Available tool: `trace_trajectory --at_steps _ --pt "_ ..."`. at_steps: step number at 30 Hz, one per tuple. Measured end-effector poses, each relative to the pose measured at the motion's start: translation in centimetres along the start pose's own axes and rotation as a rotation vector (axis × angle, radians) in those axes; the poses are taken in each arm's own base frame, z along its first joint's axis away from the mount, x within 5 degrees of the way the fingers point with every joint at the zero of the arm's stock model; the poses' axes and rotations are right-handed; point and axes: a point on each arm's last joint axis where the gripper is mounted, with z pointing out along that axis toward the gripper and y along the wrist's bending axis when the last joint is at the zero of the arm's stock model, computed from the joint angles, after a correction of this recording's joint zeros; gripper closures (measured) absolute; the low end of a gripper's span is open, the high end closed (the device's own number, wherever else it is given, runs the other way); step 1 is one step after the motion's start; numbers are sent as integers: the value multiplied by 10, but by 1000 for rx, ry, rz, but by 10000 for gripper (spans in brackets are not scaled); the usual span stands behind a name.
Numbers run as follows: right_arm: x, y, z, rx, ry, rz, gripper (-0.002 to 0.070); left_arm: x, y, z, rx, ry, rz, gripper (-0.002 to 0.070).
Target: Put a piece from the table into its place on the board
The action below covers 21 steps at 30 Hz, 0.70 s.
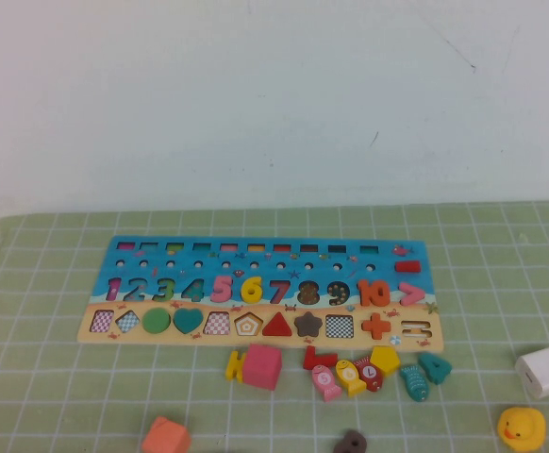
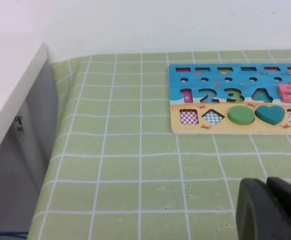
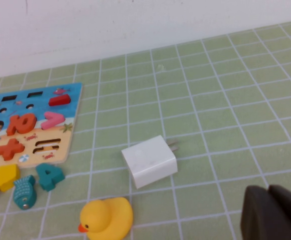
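Arms are out of the high view. Only the dark tips of the left gripper [image 2: 273,210] and right gripper [image 3: 275,212] show, well above the table [image 1: 58,377], pressed together and holding nothing. The yellow 6 [image 1: 252,289] sits in its slot on the board [image 1: 133,251].

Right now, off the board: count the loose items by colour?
yellow items: 4
pink items: 2
red items: 2
teal items: 2
orange item: 1
brown item: 1
white item: 1
Total: 13
left gripper is over the mat near the board; right gripper is near the white item.
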Motion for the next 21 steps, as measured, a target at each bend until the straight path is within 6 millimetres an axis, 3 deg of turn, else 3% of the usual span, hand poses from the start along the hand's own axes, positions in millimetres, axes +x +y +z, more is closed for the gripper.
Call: trace_trajectory --at_steps 21 --pt "0 0 0 0 0 0 678 0 -1 0 6 7 -16 676"
